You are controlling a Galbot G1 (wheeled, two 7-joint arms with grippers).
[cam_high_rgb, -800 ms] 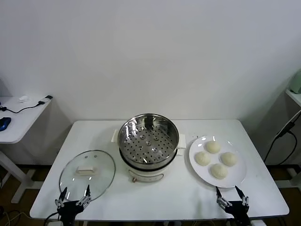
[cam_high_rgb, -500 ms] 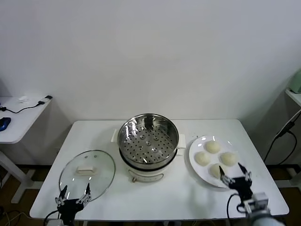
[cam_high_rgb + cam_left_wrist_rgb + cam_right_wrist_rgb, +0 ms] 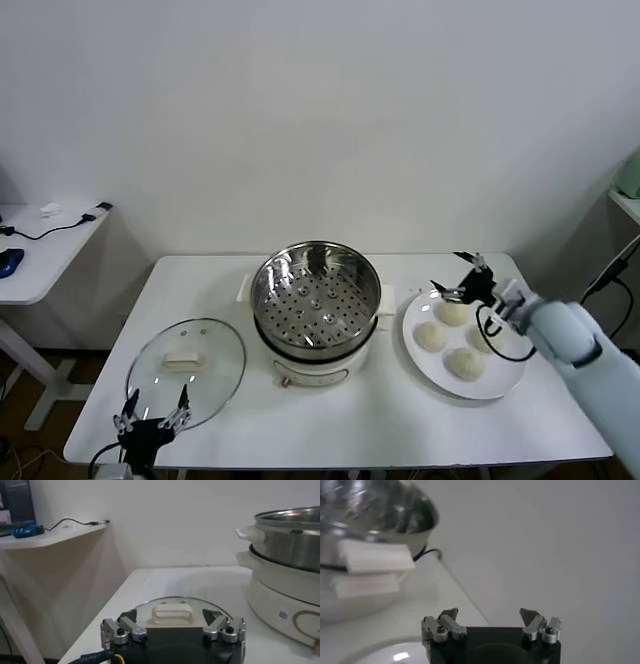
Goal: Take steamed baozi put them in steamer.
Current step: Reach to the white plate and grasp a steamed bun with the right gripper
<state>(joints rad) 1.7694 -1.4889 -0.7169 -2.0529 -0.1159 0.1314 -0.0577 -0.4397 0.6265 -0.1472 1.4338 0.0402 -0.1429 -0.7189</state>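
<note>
I am on the reach for the first bun. My right tool (image 3: 464, 279), fingers spread wide and empty, hangs over the far edge of the flat white round plate (image 3: 500, 385), just above the far one of the four smooth cream-white steamed baozi (image 3: 452, 313). The shiny steel steamer (image 3: 316, 296) on its cream base stands at the plate's nine o'clock, lidless. Next I judge I must descend and close gently around that bun. My left tool (image 3: 152, 421) waits, fingers apart, at the white counter's (image 3: 360, 425) near edge by the round glass lid (image 3: 186, 371).

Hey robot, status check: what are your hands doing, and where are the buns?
Right gripper open, above the plate's far edge. Left gripper open, parked by the glass lid. Four baozi on plate; steamer uncovered, empty. Nothing in the way.
</note>
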